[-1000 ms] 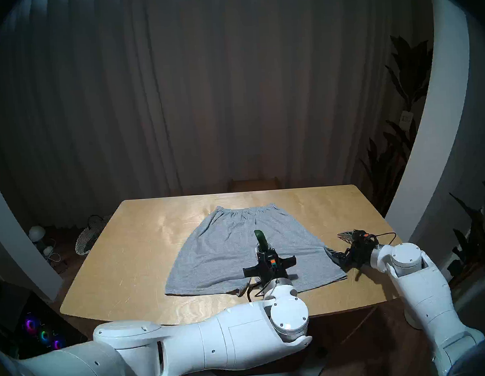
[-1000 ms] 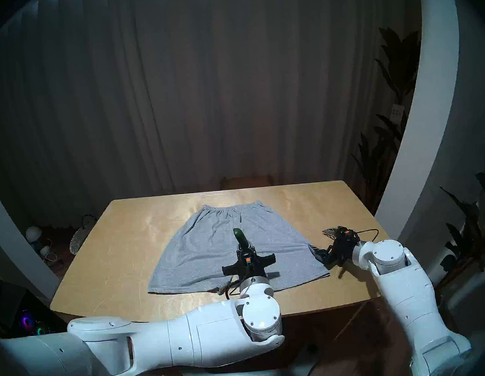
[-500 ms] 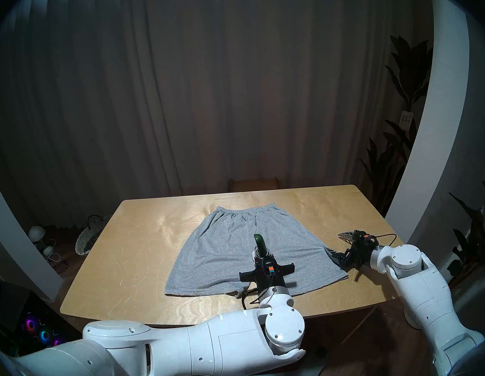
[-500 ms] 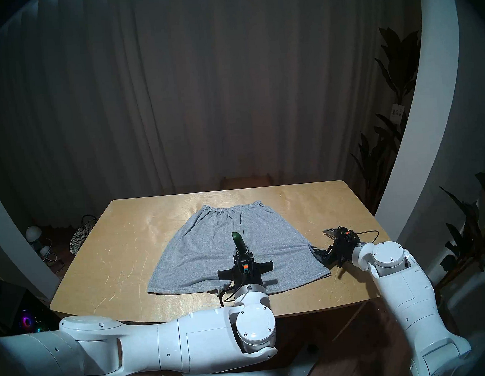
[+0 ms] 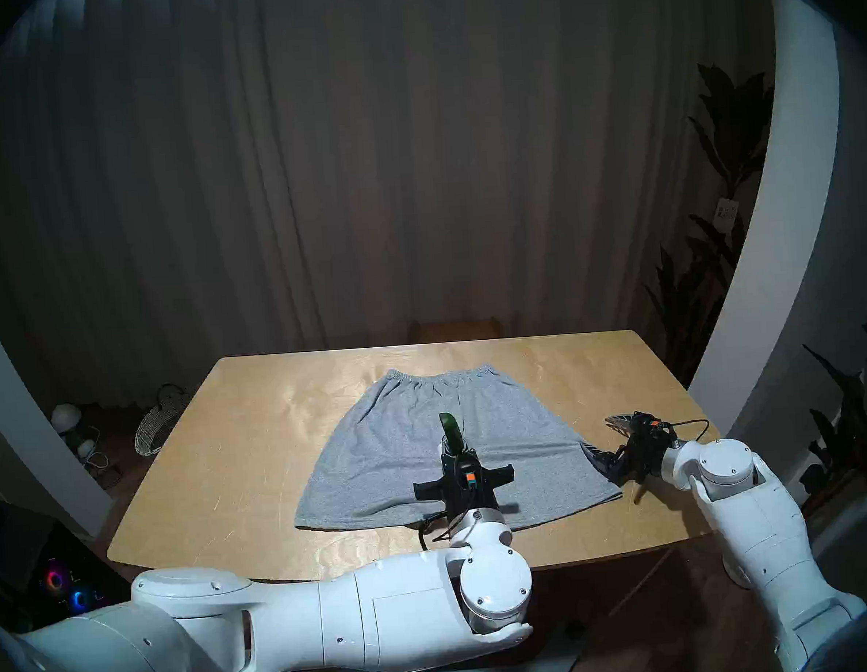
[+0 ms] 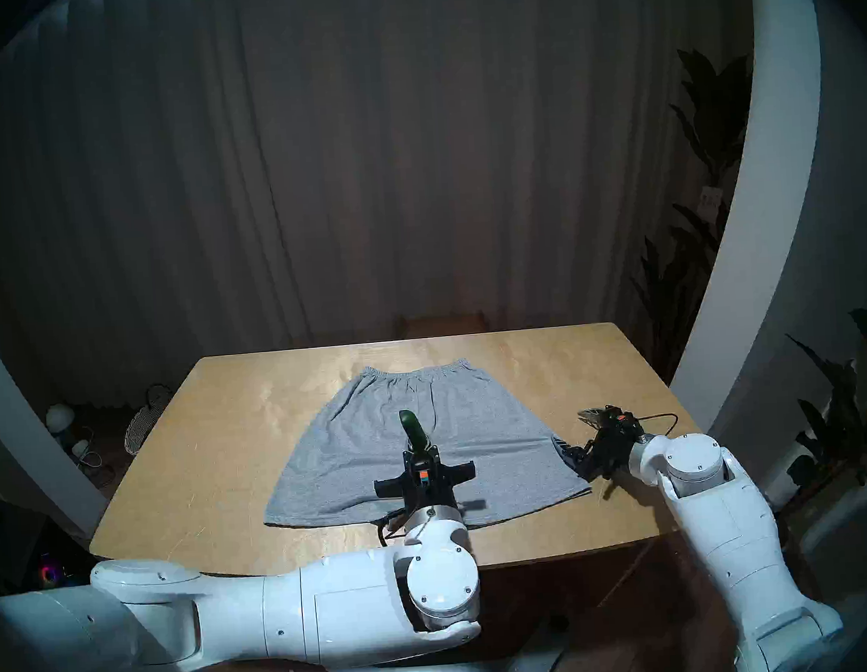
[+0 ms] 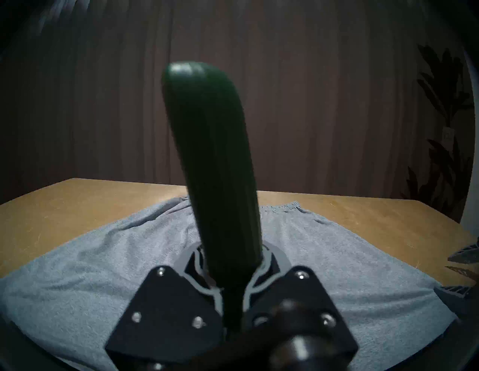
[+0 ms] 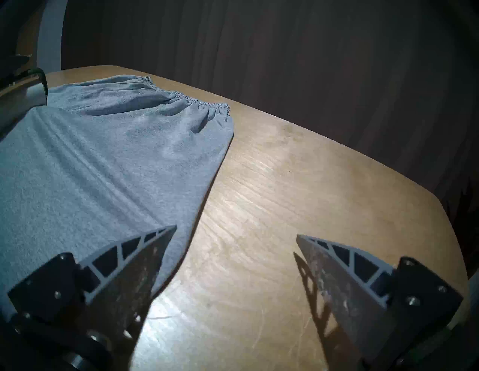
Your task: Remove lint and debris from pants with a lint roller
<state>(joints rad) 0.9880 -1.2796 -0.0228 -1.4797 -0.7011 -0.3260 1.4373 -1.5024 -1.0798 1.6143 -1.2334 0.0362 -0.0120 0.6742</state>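
The heather-grey shorts (image 5: 378, 458) lie flat on the wooden table (image 5: 235, 441), waistband at the far side. My left gripper (image 5: 453, 451) is shut on the lint roller (image 5: 451, 428) over the middle of the shorts. Its dark green handle (image 7: 207, 155) sticks up between the fingers. The white roll shows at the edge of the right wrist view (image 8: 31, 95), down on the cloth. My right gripper (image 5: 599, 434) is open. One of its fingers (image 8: 145, 259) rests on the edge of the shorts' right leg, the other is over bare table. I see no specks of lint.
A woven basket (image 5: 156, 426) and a small lamp (image 5: 66, 416) sit on the floor to the left. Potted plants (image 5: 712, 285) stand at the right. A wooden chair (image 5: 454, 329) is behind the table's far edge.
My left gripper has moved to the left across the shorts with the lint roller in it. My right gripper has stayed on the shorts' right edge.
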